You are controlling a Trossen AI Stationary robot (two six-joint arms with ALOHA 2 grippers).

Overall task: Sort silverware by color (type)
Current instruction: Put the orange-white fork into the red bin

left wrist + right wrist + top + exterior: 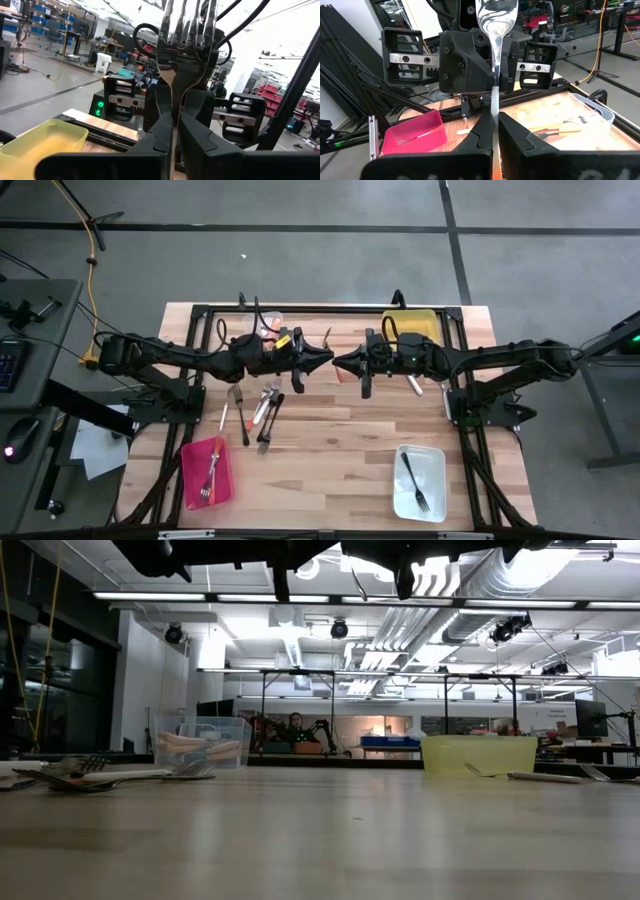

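My two grippers meet tip to tip above the table's middle, the left gripper (pixel 324 360) coming from the left and the right gripper (pixel 342 361) from the right. Both are shut on one metal fork (pixel 184 30) that stands upright between them, tines up. An orange stretch of its handle (pixel 495 172) shows low between the right fingers. More silverware lies in a loose pile (pixel 262 408) on the wood near the left arm. My left gripper pinches the fork's thin neck (pixel 173 107) below the tines between its two fingers. It comes level from the table's left, and the fork stands upright, clear of the table. My right gripper pinches the fork's shaft (pixel 494 102) under the head between its two fingers, level from the table's right, opposite the left gripper. The head rises above the fingers and the handle goes down out of sight between them.
A pink bin (pixel 190 480) holding a fork sits near left. A white bin (pixel 432 470) with a dark fork sits near right. A yellow bin (pixel 410 323) and a clear bin (pixel 268 325) stand at the far edge. Two utensils lie under the right arm.
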